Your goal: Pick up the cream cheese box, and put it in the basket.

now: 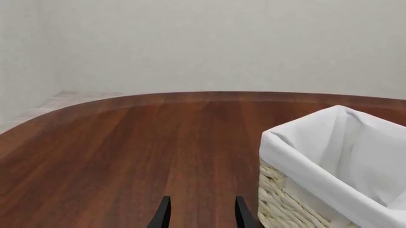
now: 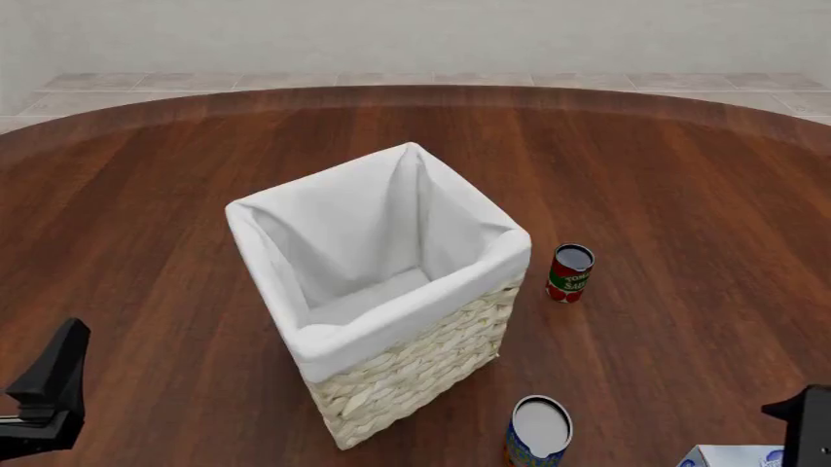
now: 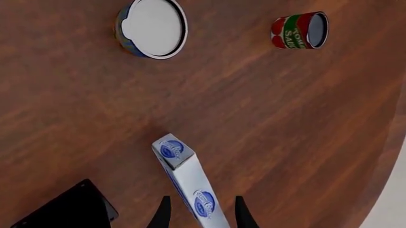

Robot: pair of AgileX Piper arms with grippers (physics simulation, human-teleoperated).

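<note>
While gripper (image 3: 199, 211) astride cream cheese box (image 3: 190, 190)

The basket (image 2: 383, 292) stands upright on the bench (image 2: 675, 195) between my two arms, its white liner folded over the rim. Beside my right end effector (image 2: 808, 428) only a corner of the cream cheese box (image 2: 727, 456) shows. My left end effector (image 2: 46, 394) sits well apart from the basket.

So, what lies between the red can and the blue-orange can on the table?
Only bare wood. The right wrist view shows nothing between the red tomato sauce can and the blue-orange can with white lid.
</note>
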